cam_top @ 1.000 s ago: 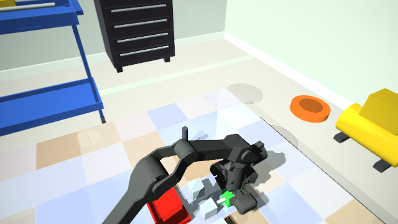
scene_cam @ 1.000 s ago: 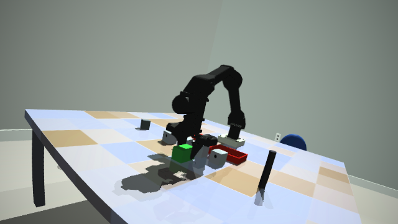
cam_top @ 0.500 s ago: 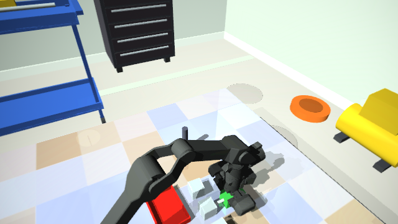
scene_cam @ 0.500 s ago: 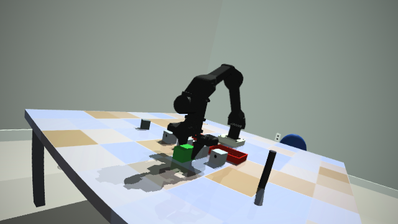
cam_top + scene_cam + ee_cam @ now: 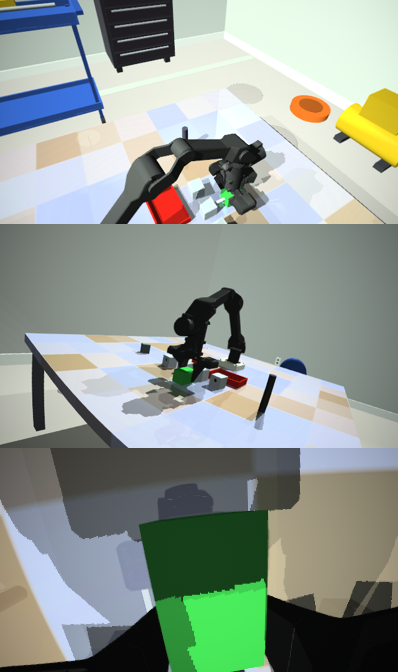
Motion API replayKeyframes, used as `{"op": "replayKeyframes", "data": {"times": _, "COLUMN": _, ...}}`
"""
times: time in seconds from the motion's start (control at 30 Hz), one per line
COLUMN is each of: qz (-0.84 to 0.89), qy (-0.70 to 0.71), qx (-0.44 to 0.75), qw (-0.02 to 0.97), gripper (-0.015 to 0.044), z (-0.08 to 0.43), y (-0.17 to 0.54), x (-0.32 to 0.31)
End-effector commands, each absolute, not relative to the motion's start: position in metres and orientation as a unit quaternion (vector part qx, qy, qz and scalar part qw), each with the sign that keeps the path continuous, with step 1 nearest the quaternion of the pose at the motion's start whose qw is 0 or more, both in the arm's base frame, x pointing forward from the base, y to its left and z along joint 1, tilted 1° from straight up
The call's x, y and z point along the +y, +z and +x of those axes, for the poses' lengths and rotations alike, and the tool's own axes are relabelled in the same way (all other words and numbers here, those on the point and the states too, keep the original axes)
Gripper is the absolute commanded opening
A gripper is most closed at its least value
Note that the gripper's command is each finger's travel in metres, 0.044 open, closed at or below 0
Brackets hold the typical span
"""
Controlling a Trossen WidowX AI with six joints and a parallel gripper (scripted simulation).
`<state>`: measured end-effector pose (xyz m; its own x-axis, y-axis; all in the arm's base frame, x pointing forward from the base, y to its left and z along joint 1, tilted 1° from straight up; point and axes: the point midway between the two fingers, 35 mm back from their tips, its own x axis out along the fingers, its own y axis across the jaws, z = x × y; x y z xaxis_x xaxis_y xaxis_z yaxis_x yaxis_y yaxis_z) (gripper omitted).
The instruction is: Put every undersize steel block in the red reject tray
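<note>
Gripping the green GO gauge [image 5: 226,198] [image 5: 183,376] [image 5: 210,593] in my claw [image 5: 231,197] [image 5: 186,374] [image 5: 205,598], I hold its pale pin toward a steel block [image 5: 208,208] [image 5: 203,375], well in from the counter's [image 5: 59,205] [image 5: 174,430] edges.

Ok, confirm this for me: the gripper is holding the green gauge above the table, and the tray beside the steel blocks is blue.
The tray is red, not blue; the top and exterior views both show it. The rest stands: the gripper holds the green gauge above the table, and the tray is beside the steel blocks.
</note>
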<state>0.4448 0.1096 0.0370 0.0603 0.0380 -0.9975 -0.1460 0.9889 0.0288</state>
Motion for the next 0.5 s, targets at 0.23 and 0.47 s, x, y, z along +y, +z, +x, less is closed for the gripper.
{"op": "replayKeyframes", "data": {"times": 0.23, "qz": -0.042, "qy": 0.063, "qx": 0.679, "qw": 0.730, "gripper": 0.0000, "z": 0.4495, "y": 0.0391, "x": 0.1091}}
{"op": "replayKeyframes", "data": {"times": 0.47, "qz": -0.042, "qy": 0.063, "qx": 0.679, "qw": 0.730, "gripper": 0.0000, "z": 0.4497, "y": 0.0397, "x": 0.1092}}
